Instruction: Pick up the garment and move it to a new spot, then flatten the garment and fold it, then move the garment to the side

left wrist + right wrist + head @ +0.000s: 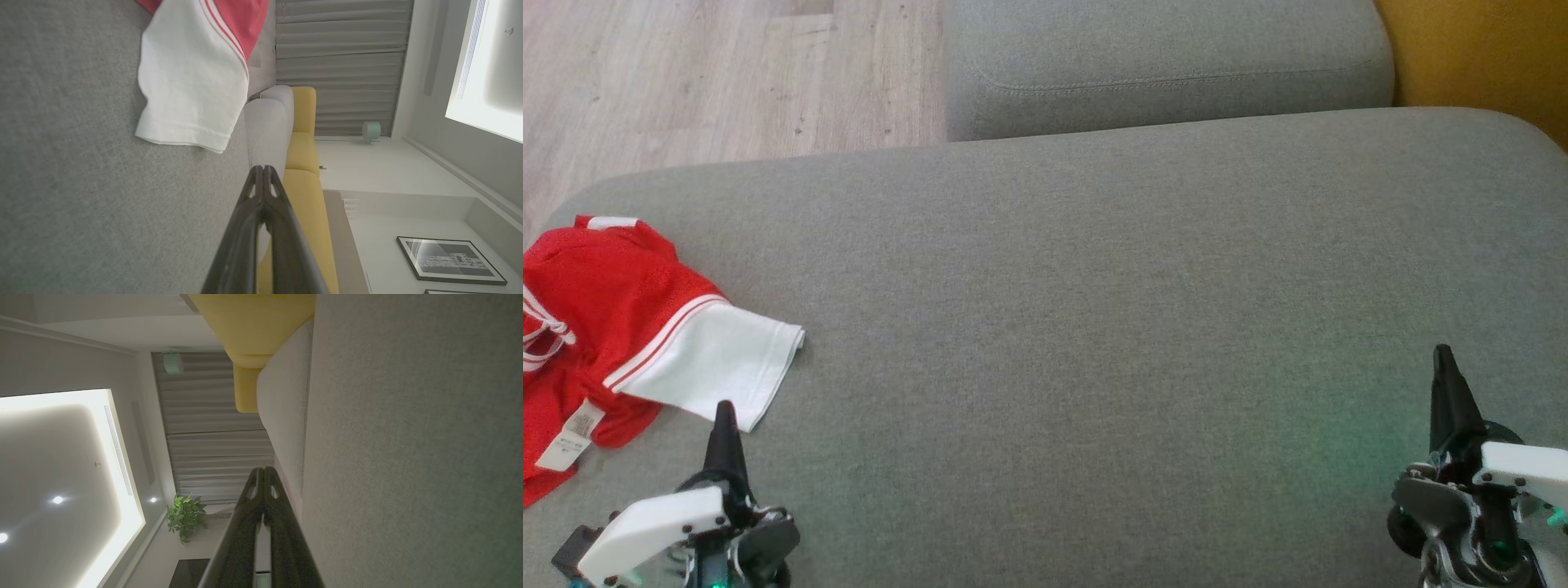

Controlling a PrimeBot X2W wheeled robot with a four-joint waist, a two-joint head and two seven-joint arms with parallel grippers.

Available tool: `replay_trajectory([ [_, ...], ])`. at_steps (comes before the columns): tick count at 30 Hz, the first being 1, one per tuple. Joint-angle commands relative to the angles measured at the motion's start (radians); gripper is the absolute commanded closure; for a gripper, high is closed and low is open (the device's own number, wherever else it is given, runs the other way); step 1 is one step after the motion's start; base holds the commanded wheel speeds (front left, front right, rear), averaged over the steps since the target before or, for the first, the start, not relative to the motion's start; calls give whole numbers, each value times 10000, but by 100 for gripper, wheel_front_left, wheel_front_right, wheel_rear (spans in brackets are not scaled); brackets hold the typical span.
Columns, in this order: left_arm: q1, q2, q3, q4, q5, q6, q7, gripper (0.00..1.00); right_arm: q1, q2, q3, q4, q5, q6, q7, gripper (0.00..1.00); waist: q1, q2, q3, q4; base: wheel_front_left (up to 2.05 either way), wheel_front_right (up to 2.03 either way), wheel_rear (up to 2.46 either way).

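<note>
Left gripper (724, 412): fingers pressed together into one point, nothing between them. The tip hangs over the near left part of the grey seat cushion (1094, 327), just short of the hem of the white sleeve (719, 367). Right gripper (1443, 353): fingers likewise closed tight and empty, over the cushion's near right part, well apart from the cloth. Garment (613, 310): red with white stripes, lying crumpled at the cushion's left edge, with the sleeve spread flat toward the cushion's middle and a care label (570, 437) face up on its near side. Past the cushion's far edge: second grey cushion (1168, 65), yellow upholstery (1478, 49) at the far right, pale wood floor (686, 73) at the far left.
</note>
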Motion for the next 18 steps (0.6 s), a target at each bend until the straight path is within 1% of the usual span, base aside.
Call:
replay_trajectory([
  [1,-497,52,389,-366,-57,-65,29,100,-524,-83,212,-382,74,-7,54,100,0,0,0,0,0,0,0],
  [18,-497,52,389,-366,-57,-65,29,100,-524,-83,212,-382,74,-7,54,100,0,0,0,0,0,0,0],
])
